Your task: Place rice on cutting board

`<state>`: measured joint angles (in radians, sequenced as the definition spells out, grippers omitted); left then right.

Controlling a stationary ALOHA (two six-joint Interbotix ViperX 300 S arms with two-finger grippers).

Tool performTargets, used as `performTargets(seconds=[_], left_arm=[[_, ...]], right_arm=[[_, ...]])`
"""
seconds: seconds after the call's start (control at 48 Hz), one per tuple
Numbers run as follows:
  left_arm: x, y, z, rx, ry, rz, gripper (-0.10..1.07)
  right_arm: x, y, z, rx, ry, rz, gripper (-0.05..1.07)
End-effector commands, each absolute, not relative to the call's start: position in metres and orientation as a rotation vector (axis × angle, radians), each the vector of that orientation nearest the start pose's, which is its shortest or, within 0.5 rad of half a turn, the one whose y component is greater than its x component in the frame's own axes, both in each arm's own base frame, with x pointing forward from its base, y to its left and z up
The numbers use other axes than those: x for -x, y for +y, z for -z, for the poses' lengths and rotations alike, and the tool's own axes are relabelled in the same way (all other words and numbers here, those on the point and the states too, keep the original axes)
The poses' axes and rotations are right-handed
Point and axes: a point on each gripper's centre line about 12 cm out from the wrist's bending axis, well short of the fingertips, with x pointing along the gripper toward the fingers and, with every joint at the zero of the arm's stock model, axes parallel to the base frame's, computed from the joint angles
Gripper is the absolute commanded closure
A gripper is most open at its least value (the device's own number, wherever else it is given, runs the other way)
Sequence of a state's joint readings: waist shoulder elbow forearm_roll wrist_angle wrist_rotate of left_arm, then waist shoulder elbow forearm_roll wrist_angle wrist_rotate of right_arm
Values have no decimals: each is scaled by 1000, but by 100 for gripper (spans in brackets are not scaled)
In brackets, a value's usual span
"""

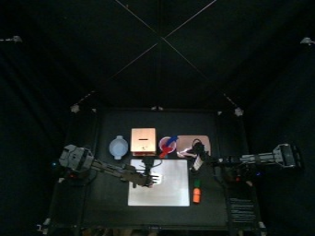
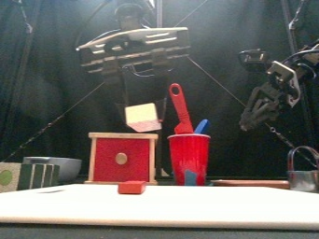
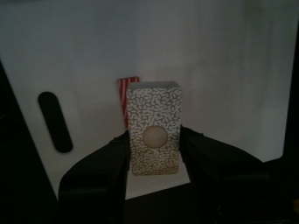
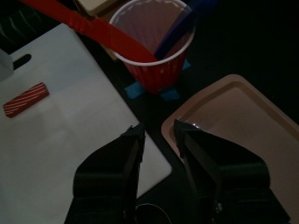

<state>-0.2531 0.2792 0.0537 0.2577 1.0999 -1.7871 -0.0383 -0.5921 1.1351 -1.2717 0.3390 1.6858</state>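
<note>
The rice is a speckled white box (image 3: 156,122) with a round mark on its face. My left gripper (image 3: 158,147) is shut on its lower end. It hangs tilted in the air (image 2: 142,117), above the large white cutting board (image 3: 222,61) and under the left arm (image 2: 131,51). From above, the left gripper (image 1: 144,177) is over the board's (image 1: 175,184) left half. My right gripper (image 4: 159,131) hovers at the board's right edge with its jaws a little apart, open and holding nothing.
A small red-and-white striped packet (image 3: 125,87) lies on the board (image 2: 187,207). Behind the board stand a red box (image 2: 122,157), a red cup (image 2: 189,159) holding a red spatula, a tan plate (image 4: 239,114) and a bowl (image 2: 50,168). An orange item (image 1: 194,195) lies on the table just right of the board.
</note>
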Motion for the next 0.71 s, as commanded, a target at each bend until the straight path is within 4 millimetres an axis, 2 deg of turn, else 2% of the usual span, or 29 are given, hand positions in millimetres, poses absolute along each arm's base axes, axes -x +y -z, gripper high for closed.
performTargets(seconds=[0.0, 0.167, 0.396, 0.688], left_arm=[[-451, -88, -202, 1068, 944, -1015, 33], [-467, -89, -191, 1056, 943, -1021, 33], [-472, -89, -172, 1051, 959, -1051, 32], [-491, -87, -161, 1069, 937, -1029, 31]], right_arm=[[-228, -47, -190, -322, 546, 482, 30], [-228, -47, -190, -326, 546, 481, 30], [-228, -47, -191, -322, 544, 480, 30], [-229, -47, -191, -322, 542, 482, 30]])
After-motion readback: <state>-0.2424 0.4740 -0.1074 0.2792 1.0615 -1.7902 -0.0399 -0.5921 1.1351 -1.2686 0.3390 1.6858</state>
